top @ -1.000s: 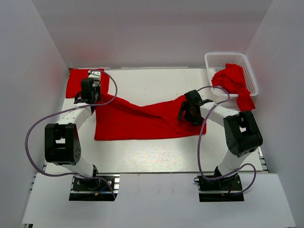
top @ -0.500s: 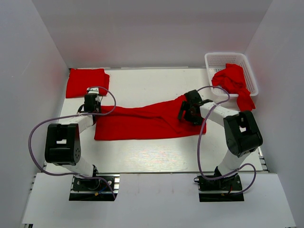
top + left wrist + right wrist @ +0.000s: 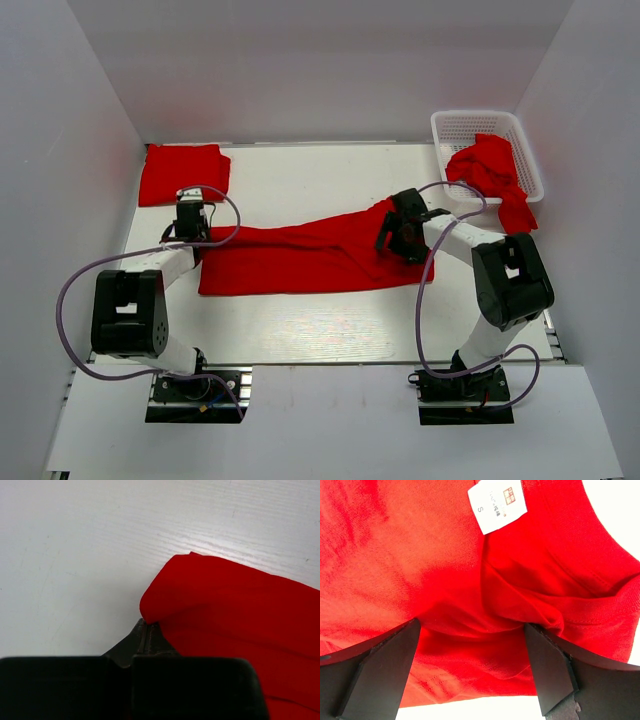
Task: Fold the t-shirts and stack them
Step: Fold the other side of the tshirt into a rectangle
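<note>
A red t-shirt [image 3: 300, 255] lies spread across the middle of the table. My left gripper [image 3: 190, 215] is at its far left corner. In the left wrist view the left gripper [image 3: 146, 625] is shut and pinches that corner of the t-shirt [image 3: 240, 615] low over the table. My right gripper [image 3: 400, 235] sits over the shirt's right end. In the right wrist view the right gripper [image 3: 471, 625] is wide open, with bunched red fabric [image 3: 420, 555] between its fingers and the white neck label [image 3: 496, 505] beyond their tips. A folded red t-shirt [image 3: 183, 173] lies at the back left.
A white lattice basket [image 3: 460, 125] stands at the back right, with a crumpled red t-shirt [image 3: 490, 168] hanging over its near rim onto the table. Grey walls close in the table on three sides. Purple cables loop beside both arms.
My left gripper has moved from beside the folded shirt toward the near side, carrying the shirt's corner down with it. The shirt's left end now lies flatter. The right arm has not moved.
</note>
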### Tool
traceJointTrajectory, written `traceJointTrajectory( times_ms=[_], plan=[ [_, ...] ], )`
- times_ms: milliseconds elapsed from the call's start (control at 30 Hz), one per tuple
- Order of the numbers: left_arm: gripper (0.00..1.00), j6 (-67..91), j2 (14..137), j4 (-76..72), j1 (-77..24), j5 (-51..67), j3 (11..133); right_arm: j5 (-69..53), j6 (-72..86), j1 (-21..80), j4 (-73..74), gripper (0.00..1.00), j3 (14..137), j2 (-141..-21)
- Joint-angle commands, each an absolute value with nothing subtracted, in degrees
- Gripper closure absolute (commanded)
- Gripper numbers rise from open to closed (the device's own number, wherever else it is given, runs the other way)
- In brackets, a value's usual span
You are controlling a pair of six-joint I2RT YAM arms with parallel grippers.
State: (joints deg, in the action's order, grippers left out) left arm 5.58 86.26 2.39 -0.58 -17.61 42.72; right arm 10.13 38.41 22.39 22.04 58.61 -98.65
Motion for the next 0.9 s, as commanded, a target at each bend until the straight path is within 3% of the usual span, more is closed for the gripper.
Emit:
traceJointTrajectory(
  times_ms=[0, 67, 100, 300, 333, 500, 867],
  plan=[
    [0.99, 8.4, 83.4, 6.2, -0.4, -17.5, 41.7, 7.6, 39.7, 21.4, 21.3, 0.10, 54.6, -103.2],
    [0.87, 9.5, 85.2, 9.6, -0.4, -17.0, 43.1, 7.3, 39.8, 21.2, 21.2, 0.10, 54.6, -103.1],
    [0.71, 10.6, 85.7, 11.0, -0.4, -17.0, 43.7, 7.3, 39.9, 21.1, 21.2, 0.10, 54.7, -103.1],
    [0.18, 13.8, 85.8, 15.4, -0.4, -16.2, 44.8, 6.4, 39.1, 21.3, 21.8, 0.10, 55.3, -103.5],
    [0.13, 13.8, 85.2, 16.1, -0.4, -16.2, 44.8, 6.3, 38.3, 21.4, 21.7, 0.10, 55.3, -103.1],
    [0.00, 16.2, 80.7, 19.7, -0.4, -15.3, 49.3, 7.5, 33.9, 21.6, 21.8, 0.10, 56.4, -99.8],
    [0.00, 16.2, 84.9, 23.6, -0.4, -2.7, 62.0, 7.7, 19.1, 22.9, 23.6, 0.10, 62.5, -87.4]
  ],
)
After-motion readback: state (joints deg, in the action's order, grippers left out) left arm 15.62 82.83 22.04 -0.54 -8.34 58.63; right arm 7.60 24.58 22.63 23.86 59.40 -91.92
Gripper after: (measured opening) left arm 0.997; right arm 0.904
